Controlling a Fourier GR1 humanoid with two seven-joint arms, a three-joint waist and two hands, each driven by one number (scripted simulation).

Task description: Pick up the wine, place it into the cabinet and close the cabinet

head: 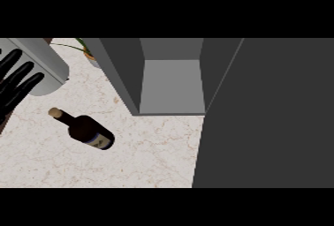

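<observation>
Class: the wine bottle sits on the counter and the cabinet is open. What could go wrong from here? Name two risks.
1. The left hand is open at the view's left edge, apart from the wine bottle; a poor approach might knock the bottle over before it is gripped.
2. The cabinet's side wall stands between the bottle and the shelf; the bottle might strike it on the way in.

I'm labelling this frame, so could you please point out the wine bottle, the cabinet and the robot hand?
wine bottle [89, 131]: head view, on its dark body.
cabinet [171, 86]: head view, on the inner panel of its open compartment.
left robot hand [18, 75]: head view, on one straight black finger.
</observation>
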